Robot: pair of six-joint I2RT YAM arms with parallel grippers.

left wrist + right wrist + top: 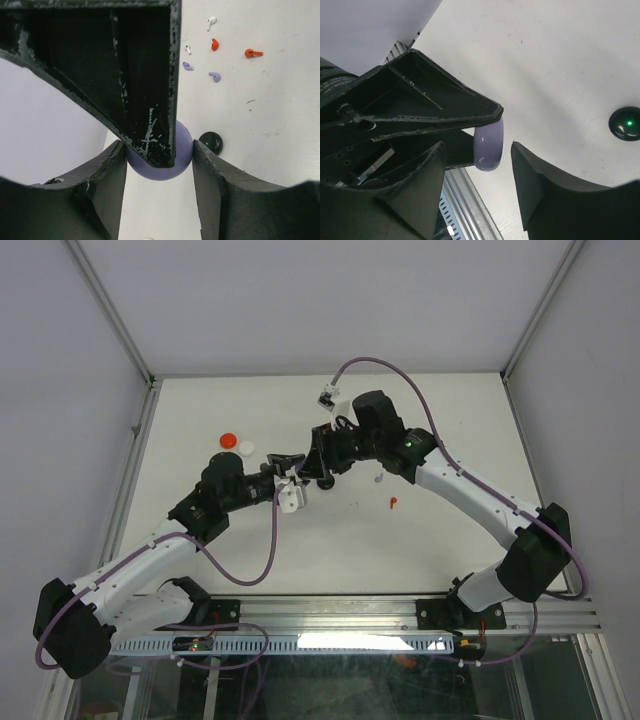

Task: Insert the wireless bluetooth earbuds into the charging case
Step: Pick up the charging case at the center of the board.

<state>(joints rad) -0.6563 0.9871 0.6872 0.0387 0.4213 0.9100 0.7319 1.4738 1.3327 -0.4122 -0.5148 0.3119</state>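
A round lavender charging case hangs above the table, gripped across its rim by my left gripper. In the right wrist view the case shows edge-on between the fingers of my right gripper, which is open around its flat faces with a gap on the right. The two grippers meet at table centre. Loose earbuds lie beyond: two lavender, two red and white ones. Whether the case is open is hidden.
A black round case with a green light lies just beside the lavender one and also shows in the right wrist view. A red disc and a white disc lie at the left. A red earbud lies right of centre.
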